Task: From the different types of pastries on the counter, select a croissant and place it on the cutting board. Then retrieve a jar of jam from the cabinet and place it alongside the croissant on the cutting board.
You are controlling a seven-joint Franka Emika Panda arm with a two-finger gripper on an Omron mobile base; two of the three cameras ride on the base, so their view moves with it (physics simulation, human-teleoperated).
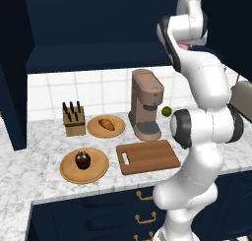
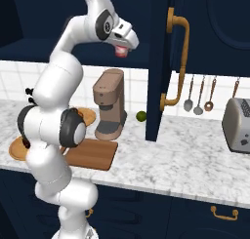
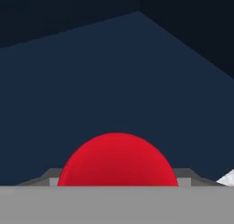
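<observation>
My gripper (image 2: 122, 48) is raised high in front of the open navy cabinet (image 1: 98, 33) and is shut on the jar of jam (image 3: 117, 160). The jar's red lid sits right under the hand camera, and the jar shows as a pale red spot (image 2: 121, 51) beneath the hand. On the marble counter (image 1: 29, 151) the croissant (image 1: 106, 124) lies on a round wooden plate at the back. The dark cupcake (image 1: 82, 160) sits on a nearer plate. The cutting board (image 1: 147, 156) lies bare in front of the coffee machine.
A brown coffee machine (image 1: 146, 105) stands behind the board, with a green lime (image 1: 167, 110) beside it. A knife block (image 1: 74, 119) is at the back left. The open cabinet door (image 2: 161, 62) with its brass handle hangs to my right. Further right are hanging utensils (image 2: 200, 94) and a toaster (image 2: 237, 126).
</observation>
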